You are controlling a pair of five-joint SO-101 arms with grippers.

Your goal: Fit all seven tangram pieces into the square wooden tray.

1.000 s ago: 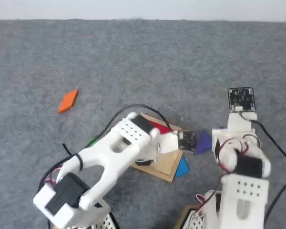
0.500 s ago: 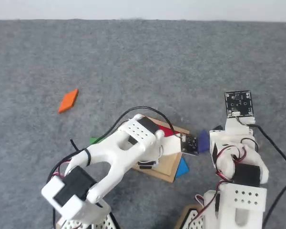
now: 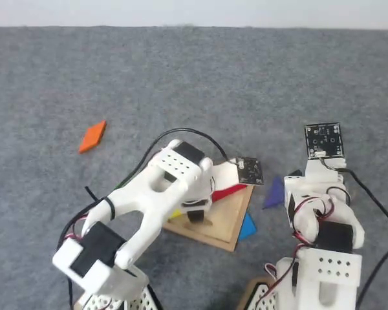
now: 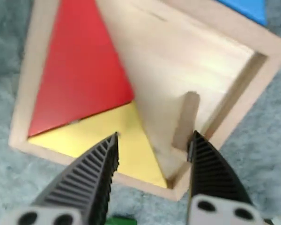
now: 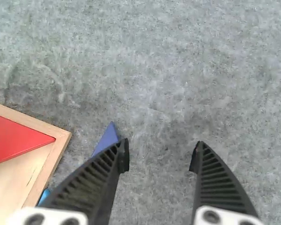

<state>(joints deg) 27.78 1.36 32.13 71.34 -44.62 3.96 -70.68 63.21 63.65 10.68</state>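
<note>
Wooden and square, the tray [image 4: 239, 37] lies directly under our left tool [image 4: 154, 138], which hangs part open with nothing between its fingers. Inside the tray we see a red triangle [image 4: 84, 75] set against one wall. A yellow triangle [image 4: 119, 145] touches it along an edge and lies beneath the tool's tips. The rest of the tray floor is bare wood.

A green piece [image 4: 119, 219] shows on the grey counter [image 3: 246, 84] just outside the tray wall, close under the left tool's body. A blue piece [image 3: 247, 226] lies on the counter against the tray's outer edge, past the far wall from the left tool.

Our right tool [image 5: 161, 143] hangs over bare counter, likewise part open and holding nothing. A purple triangle [image 5: 107, 136] lies flat on the counter just beside one of its fingers, between that finger and the tray's corner. An orange parallelogram [image 3: 92, 136] lies on the counter well apart from both tools, out on the left tool's side.
</note>
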